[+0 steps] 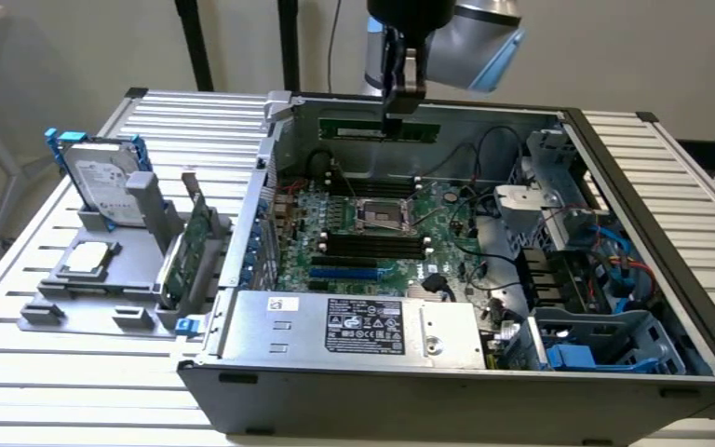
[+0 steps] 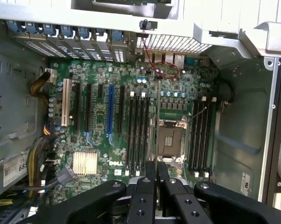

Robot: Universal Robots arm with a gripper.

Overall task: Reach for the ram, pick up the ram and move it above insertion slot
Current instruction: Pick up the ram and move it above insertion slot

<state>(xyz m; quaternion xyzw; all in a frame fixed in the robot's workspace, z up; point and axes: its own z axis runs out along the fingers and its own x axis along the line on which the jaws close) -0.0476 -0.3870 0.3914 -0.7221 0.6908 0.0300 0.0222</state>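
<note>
The gripper [image 1: 401, 104] hung over the far side of the open computer case [image 1: 457, 391], its fingers [image 1: 391, 70] drawn narrow and clamped on the ram [image 1: 380, 128], a thin green stick held level and clear of everything beneath it, near the case's back wall. In the wrist view the two fingers [image 2: 150, 186] stood close together with the stick's edge barely visible between them, and the motherboard [image 2: 108, 135] lay below: the empty CPU socket [image 2: 170, 140] in the middle, one bank of dark memory slots [image 2: 138, 135] on one side of it and a second bank [image 2: 200, 135] on the other. Judged from this, reaching and picking were done and the carry toward a slot was in hand; the stick looked lifted but not yet squared over any one slot, and which slot was meant could not be told. The remaining travel would call for lining the stick's long edge with a slot's length while holding it level, clear of the red and black cable [image 2: 161, 67]. On the slatted table [image 1: 34, 372], at the exterior view's left, a hard drive [image 1: 103, 182] and a lower green expansion card [image 1: 190, 247] stood in a grey holder [image 1: 85, 303].
</note>
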